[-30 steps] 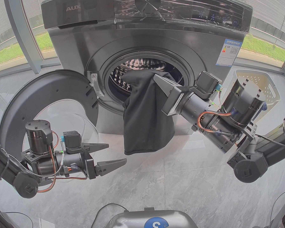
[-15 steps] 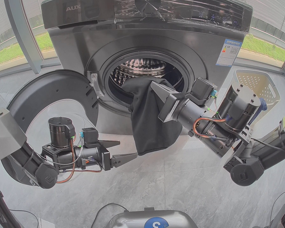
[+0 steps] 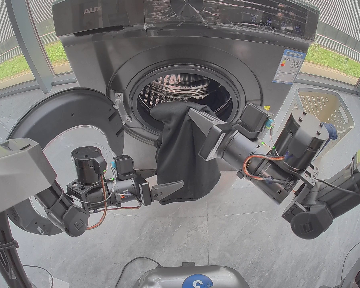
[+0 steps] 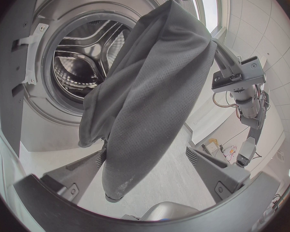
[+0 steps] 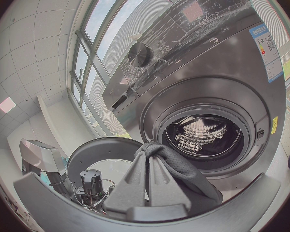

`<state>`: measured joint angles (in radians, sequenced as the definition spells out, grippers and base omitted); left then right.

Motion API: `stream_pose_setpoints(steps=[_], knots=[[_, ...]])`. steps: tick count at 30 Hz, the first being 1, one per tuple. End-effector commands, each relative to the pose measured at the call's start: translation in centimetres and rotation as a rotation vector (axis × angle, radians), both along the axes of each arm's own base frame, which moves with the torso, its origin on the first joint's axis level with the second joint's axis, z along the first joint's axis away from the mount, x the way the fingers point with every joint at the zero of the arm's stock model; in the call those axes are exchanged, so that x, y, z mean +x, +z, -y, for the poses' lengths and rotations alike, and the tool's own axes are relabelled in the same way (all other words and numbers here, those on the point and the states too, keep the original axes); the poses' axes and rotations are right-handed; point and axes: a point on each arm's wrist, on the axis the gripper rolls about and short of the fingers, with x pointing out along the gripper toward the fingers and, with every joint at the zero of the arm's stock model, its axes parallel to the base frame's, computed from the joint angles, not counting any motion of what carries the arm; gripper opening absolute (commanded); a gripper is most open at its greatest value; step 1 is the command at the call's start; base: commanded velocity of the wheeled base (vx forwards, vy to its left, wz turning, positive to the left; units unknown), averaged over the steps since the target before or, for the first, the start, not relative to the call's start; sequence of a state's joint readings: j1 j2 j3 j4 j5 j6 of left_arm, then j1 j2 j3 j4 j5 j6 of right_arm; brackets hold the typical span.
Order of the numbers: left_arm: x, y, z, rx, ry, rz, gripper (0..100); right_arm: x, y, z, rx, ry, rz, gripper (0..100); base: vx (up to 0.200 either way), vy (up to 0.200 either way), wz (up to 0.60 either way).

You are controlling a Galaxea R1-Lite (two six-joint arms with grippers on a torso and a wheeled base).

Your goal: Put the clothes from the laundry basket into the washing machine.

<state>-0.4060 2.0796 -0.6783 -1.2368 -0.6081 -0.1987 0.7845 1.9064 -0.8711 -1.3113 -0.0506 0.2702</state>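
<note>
Where the dark garment hangs: at the washer's open mouth

While the right hand (image 3: 193, 113) is clenched on the top fold of the dark garment (image 3: 184, 153), the cloth hangs in front of the washing machine (image 3: 188, 49). Its upper part lies at the lower rim of the drum opening (image 3: 180, 87), and the rest hangs down the front panel, clear of the floor (image 3: 228, 229). The left hand (image 4: 146, 157) is released, with the garment's lower end hanging between its fingers (they stand well apart). The round door (image 3: 64, 113) stands swung open on the robot's left, behind the left arm. The laundry basket (image 3: 328, 105) sits on the floor right of the machine, partly hidden by the right arm.
</note>
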Motion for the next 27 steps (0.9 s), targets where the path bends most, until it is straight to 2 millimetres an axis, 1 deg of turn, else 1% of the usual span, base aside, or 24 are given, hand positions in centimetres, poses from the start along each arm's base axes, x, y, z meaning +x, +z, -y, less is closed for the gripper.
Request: stream_pose_setpoints(steps=[1, 7, 8, 10, 16, 21, 27], knots=[[-0.1, -0.6, 0.5, -0.004, -0.015, -0.017, 100, -0.1, -0.1, 0.0, -0.003, 0.002, -0.001, 0, 0.000, 0.000, 0.00], [-0.8, -0.5, 1.6, -0.007, -0.055, -0.015, 100, 0.0, 0.0, -0.1, -0.001, 0.001, 0.001, 0, 0.000, 0.000, 0.00], [-1.0, -0.5, 2.2, -0.011, -0.072, -0.021, 100, 0.0, -0.1, -0.1, -0.002, 0.001, 0.000, 0, 0.000, 0.000, 0.00], [-1.0, -0.6, 2.6, -0.014, -0.082, -0.021, 100, 0.0, -0.1, -0.1, -0.002, 0.001, 0.000, 0, 0.000, 0.000, 0.00], [0.3, -1.4, 3.2, -0.032, -0.072, 0.011, 100, -0.1, 0.0, 0.0, 0.011, -0.001, 0.015, 0, 0.000, 0.000, 0.00], [1.6, -2.3, 3.8, -0.045, -0.021, 0.035, 100, -0.2, -0.3, 0.0, 0.008, 0.002, 0.010, 0, 0.000, 0.000, 0.00], [2.3, -2.3, 4.2, -0.057, 0.002, 0.058, 100, -0.3, -0.6, 0.0, 0.000, 0.007, 0.002, 0, 0.000, 0.000, 0.00]])
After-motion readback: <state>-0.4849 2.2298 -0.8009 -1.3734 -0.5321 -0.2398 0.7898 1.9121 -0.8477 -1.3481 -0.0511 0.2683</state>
